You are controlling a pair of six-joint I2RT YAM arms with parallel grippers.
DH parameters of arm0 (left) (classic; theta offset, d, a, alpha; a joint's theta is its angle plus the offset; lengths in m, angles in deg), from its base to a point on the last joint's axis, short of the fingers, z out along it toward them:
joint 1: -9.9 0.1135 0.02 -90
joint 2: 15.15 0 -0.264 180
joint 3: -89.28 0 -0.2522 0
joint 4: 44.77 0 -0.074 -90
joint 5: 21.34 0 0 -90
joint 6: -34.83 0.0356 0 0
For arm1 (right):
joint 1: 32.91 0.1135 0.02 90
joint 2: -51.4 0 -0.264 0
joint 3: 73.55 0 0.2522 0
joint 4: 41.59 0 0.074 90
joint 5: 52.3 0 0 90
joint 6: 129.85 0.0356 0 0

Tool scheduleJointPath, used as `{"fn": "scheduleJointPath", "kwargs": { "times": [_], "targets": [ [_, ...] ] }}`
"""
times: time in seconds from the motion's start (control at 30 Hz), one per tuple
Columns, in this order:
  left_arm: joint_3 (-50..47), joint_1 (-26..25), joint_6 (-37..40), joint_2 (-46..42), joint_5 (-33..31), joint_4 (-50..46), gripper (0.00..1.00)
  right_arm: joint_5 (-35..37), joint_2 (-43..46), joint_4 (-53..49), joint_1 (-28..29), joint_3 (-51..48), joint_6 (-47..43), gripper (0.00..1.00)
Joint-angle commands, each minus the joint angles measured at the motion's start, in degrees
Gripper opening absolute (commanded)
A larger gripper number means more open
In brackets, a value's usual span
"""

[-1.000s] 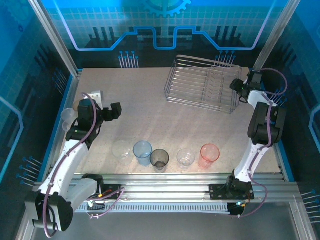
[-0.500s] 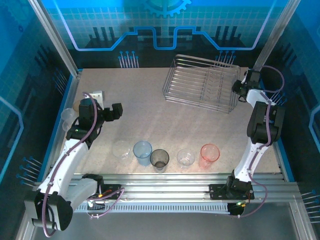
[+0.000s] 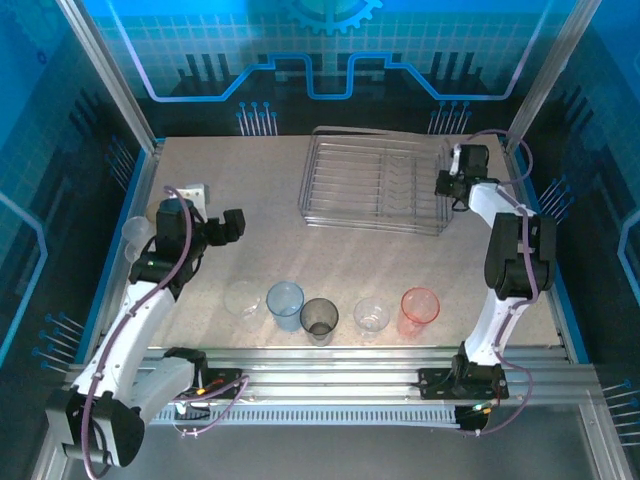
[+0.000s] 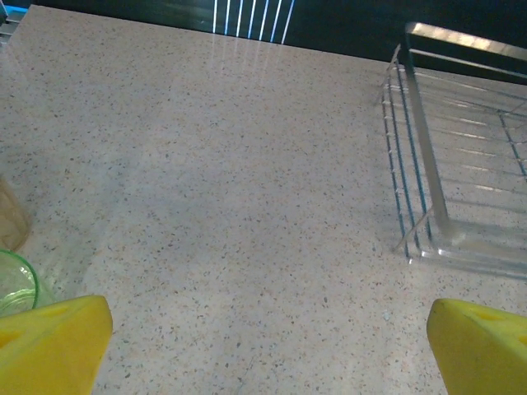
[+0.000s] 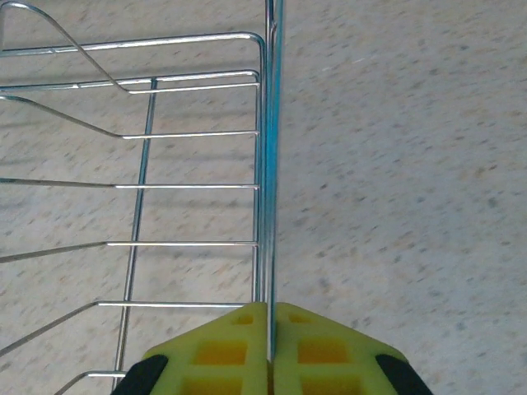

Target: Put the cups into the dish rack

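Got five cups (image 3: 319, 318) lined up upright along the near edge of the counter (image 3: 300, 250): clear, blue, grey, clear, pink-red. None loaded yet.

Next back, left fingers (image 4: 58, 341) spread wide over bare counter, gripping nothing. Closer to that row than the right side.

Furthest back, the dish rack (image 3: 375, 183), long axis running left to right, well apart from the cups. Right fingers (image 5: 247, 354) pinched shut on the rim wire (image 5: 270, 164) at its right end, with the rack stretching away to their left. Probably dragging the rack nearer the row, judging by that grip.

Hard to make out the pinch from overhead, but dead obvious from the right wrist. Left wrist view adds a green cup (image 4: 15, 284) and an amber cup (image 4: 8, 216) at its left edge.
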Motion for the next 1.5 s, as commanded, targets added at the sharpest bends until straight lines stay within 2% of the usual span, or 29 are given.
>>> {"fn": "scheduleJointPath", "kwargs": {
  "times": [0.0,0.47,0.8,0.83,0.9,1.0,1.07,1.3,1.47],
  "targets": [
    [1.0,-0.3,-0.3,-1.7,-0.7,-2.0,0.99,-2.7,3.9,-5.3,3.0,-1.8,-2.9,0.00],
    [0.0,-0.3,0.9,-5.0,-0.3,-5.1,0.99,4.5,12.8,-10.3,12.2,-8.1,8.2,0.00],
    [-0.8,-0.3,2.6,-8.7,0.4,-8.0,0.99,5.2,12.0,-13.8,15.2,-6.5,10.9,0.00],
    [-0.8,-0.3,2.7,-9.1,0.6,-8.4,1.00,5.3,12.0,-14.4,15.3,-6.1,10.6,0.02],
    [-0.8,-0.3,2.8,-9.8,0.9,-9.0,0.99,4.0,12.5,-15.2,15.7,-5.8,9.9,0.16],
    [-0.8,-0.3,2.7,-10.9,1.1,-9.8,0.99,4.0,14.1,-18.0,16.2,-5.0,10.2,0.43],
    [-0.8,-0.3,2.6,-11.7,1.0,-10.5,0.99,4.6,15.7,-20.4,16.6,-4.6,10.8,0.55],
    [-0.6,-0.3,-1.7,-15.8,2.9,-14.2,0.99,5.6,26.4,-30.7,20.0,-5.0,14.0,0.59],
    [-0.7,-0.5,-7.0,-18.8,5.0,-19.1,0.99,6.2,39.2,-37.3,29.2,-6.1,19.9,0.59]
  ]
}}
